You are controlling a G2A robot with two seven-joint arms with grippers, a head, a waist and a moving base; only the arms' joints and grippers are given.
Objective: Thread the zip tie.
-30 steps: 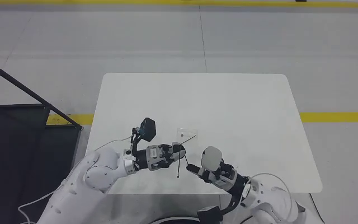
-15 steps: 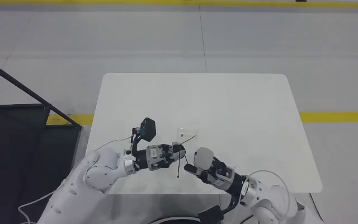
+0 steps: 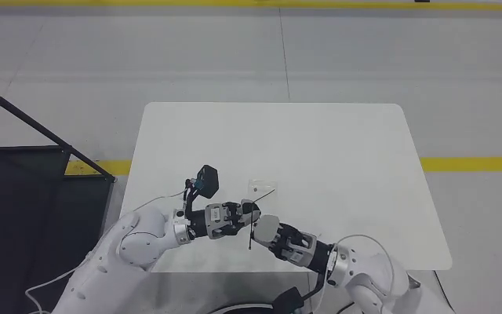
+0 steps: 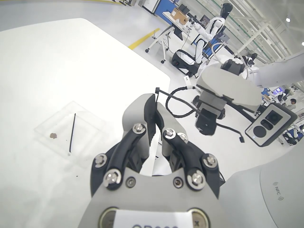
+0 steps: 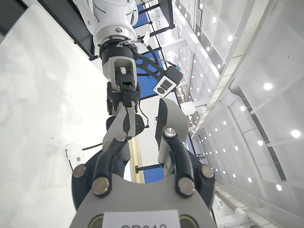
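Observation:
My left gripper [image 3: 249, 209] is held high above the table's near edge, shut on a thin black zip tie [image 3: 250, 232] that hangs out of its fingers toward me. In the left wrist view the zip tie's head [image 4: 156, 91] sticks out past the closed fingertips of the left gripper [image 4: 154, 102]. My right gripper [image 3: 262, 228] is close beside it, open. In the right wrist view the right gripper [image 5: 144, 111] has its fingers spread, and the free end of the zip tie [image 5: 147, 126] lies between them.
A second black zip tie [image 4: 72, 131] lies on a clear plastic bag [image 4: 59, 122] on the white table [image 3: 314, 141], just beyond the grippers. A small brown speck [image 4: 52, 135] sits on the bag. The far and right parts of the table are bare.
My right gripper has moved left along the near edge, up to the left gripper and the hanging zip tie. The left arm has kept still.

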